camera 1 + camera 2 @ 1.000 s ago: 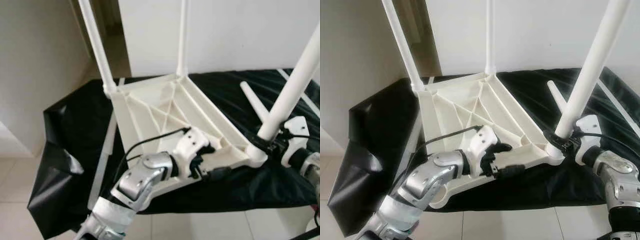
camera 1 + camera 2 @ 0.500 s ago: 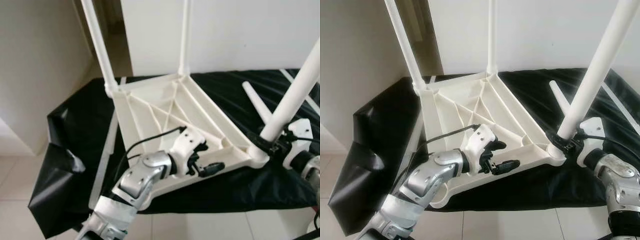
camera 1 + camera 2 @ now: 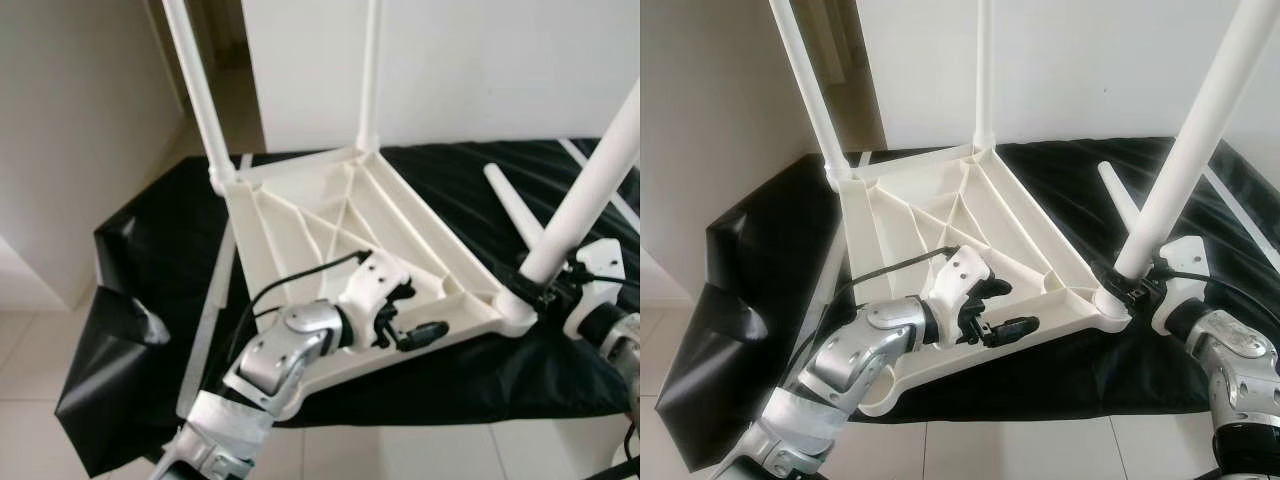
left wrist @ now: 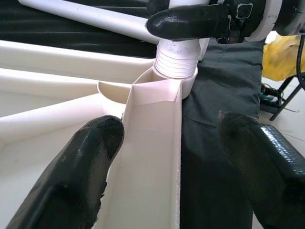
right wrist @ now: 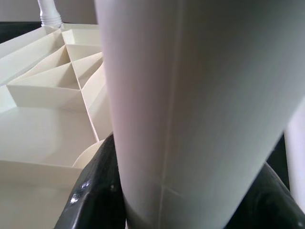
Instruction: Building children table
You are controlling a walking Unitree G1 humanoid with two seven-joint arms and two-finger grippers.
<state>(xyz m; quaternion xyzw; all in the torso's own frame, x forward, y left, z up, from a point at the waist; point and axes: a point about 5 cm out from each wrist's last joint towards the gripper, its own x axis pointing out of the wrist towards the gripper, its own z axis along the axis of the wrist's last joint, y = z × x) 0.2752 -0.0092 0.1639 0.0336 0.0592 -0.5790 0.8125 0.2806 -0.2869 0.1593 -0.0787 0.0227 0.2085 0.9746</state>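
1. A white plastic table top with ribs on its underside (image 3: 940,215) lies upside down on a bench covered with a black plastic sheet (image 3: 770,230).
2. Two thin white round plastic legs (image 3: 805,90) stand up from its two far corners, well away from both hands.
3. The left hand (image 3: 1005,325) is at the near edge of the table top, close to the near right corner.
4. Its two black fingers (image 4: 81,167) are spread apart. In the left wrist view one finger is over the white inside of the table top and the other finger is over the black sheet, so the white edge runs between them. I cannot tell if they touch the edge.
5. Straight ahead of the left hand is the round white corner socket (image 4: 174,81), and a leg with a ridged end stands in it.
6. That thick white round plastic leg (image 3: 1195,150) leans up and to the right from the near right corner.
7. The right hand (image 3: 1127,288) is at the bottom of this leg, just above the socket. Its black fingers (image 5: 93,191) are pinching the leg, one on each side.
8. In the right wrist view the leg is very close to the camera, and the ribbed table top lies past it.
9. One more loose white plastic leg (image 3: 1118,200) lies flat on the black sheet behind the right hand, apart from it.
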